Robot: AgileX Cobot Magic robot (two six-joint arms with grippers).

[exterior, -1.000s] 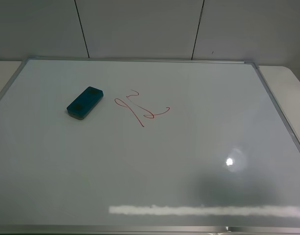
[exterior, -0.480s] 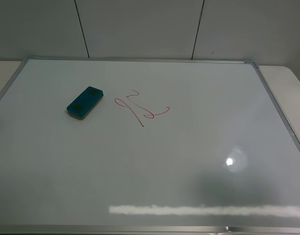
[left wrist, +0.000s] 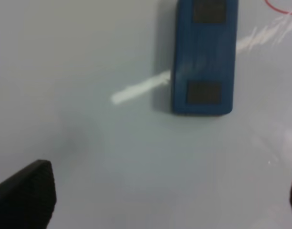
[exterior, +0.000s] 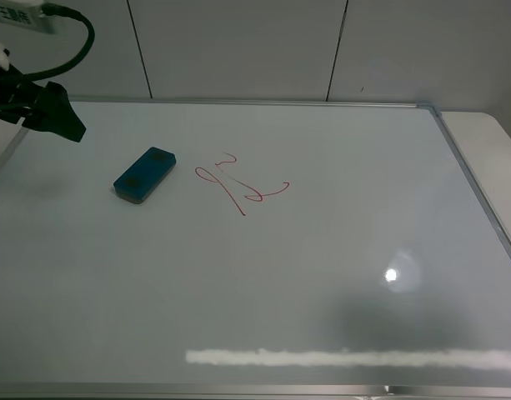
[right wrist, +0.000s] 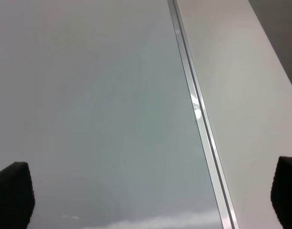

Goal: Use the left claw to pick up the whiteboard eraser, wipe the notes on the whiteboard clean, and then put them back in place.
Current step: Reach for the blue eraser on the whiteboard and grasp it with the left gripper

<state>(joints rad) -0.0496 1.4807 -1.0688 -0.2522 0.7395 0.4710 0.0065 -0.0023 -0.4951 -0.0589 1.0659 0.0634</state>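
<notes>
The whiteboard [exterior: 322,275] lies flat and fills most of the high view, with a thin silver frame [exterior: 476,192] around it and a pale table [exterior: 493,146] showing beside its right edge. The whiteboard eraser [exterior: 144,175] rests flat on the board in the far left part, with its two dark dimples up and its long side turned at an angle to the frame. Just to the right of it, near but not touching, are the notes [exterior: 238,185], a thin red scribble of loops, not yet wiped. The left claw [exterior: 55,112] hangs in the air over the far left corner of the board, and a small white labelled box [exterior: 17,14] and a black cable [exterior: 76,42] are seen above it. Its jaws stand wide apart and they hold nothing. In the left wrist view one black fingertip [left wrist: 26,193] shows at each side, and the eraser lies ahead of them on the board, not between them and not touched. The right gripper [right wrist: 148,198] shows only in its own wrist view. Its fingers [right wrist: 12,193] are also spread wide and empty, above the right edge of the board, where the silver frame runs between the board and the table.
</notes>
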